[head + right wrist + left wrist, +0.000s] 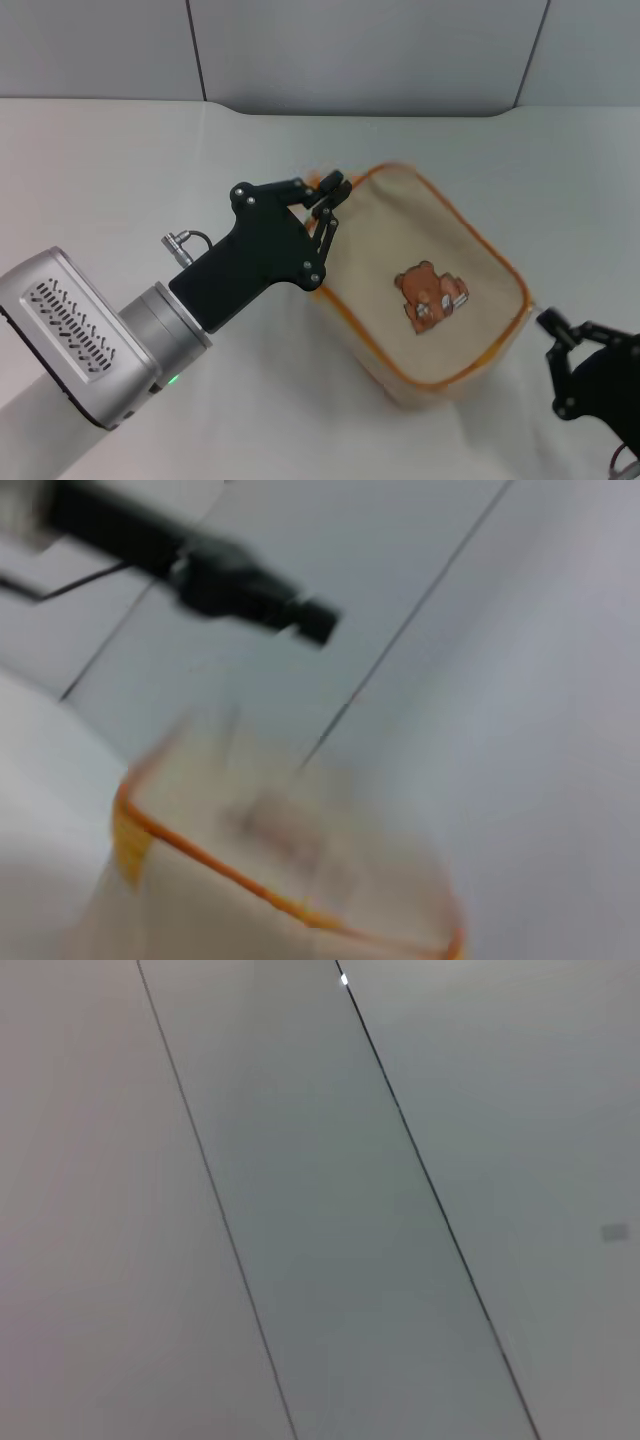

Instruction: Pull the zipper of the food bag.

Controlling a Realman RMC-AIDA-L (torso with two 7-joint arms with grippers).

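The food bag (430,290) lies on the white table, beige with orange piping and a brown bear print facing up. My left gripper (338,190) is at the bag's far left corner, its fingers closed on the orange-trimmed edge there. The yellow zipper shows along the bag's edge. My right gripper (556,335) is low at the bag's near right corner, just apart from it. The right wrist view shows the bag (290,880) close and blurred, with the left gripper (250,590) beyond it.
The white table (120,160) extends on all sides of the bag. A grey panelled wall (360,50) rises behind the table's far edge. The left wrist view shows only wall panels (320,1200).
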